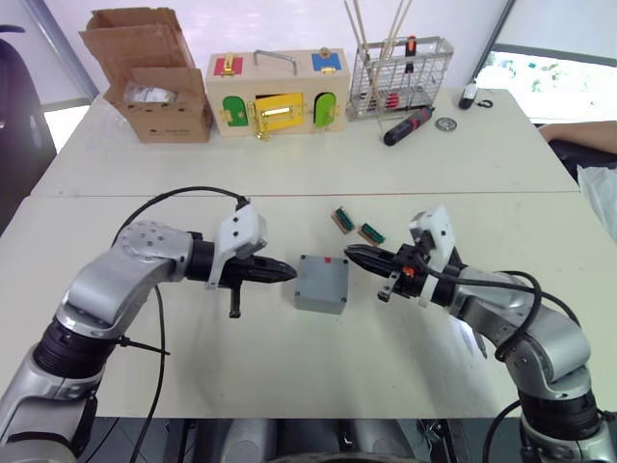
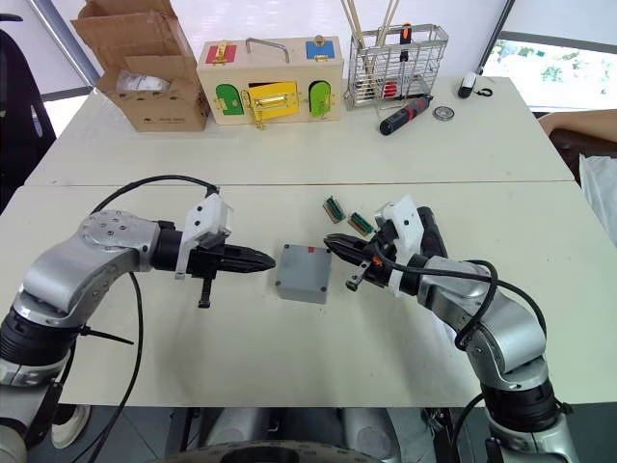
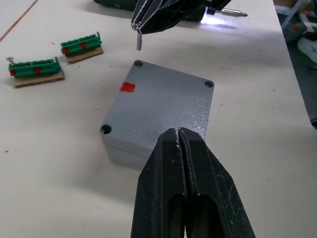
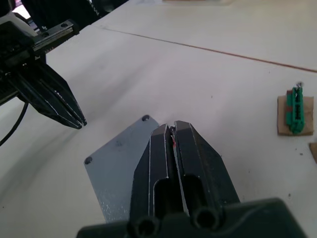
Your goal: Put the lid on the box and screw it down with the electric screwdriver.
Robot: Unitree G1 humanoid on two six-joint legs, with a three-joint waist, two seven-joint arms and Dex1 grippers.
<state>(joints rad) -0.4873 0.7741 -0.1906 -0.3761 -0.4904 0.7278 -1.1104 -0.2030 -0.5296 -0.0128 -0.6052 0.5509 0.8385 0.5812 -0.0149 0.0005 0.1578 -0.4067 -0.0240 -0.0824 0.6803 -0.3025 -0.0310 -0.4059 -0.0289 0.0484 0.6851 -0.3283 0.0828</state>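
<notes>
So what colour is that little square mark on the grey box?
Red, on the lid of the box near one edge; clearest in the left wrist view.

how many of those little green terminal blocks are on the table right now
2. Both lie side by side just behind the box, between the grippers: one farther back toward the robot's left, the other nearer the right gripper. Others may be hidden in the carton.
</notes>
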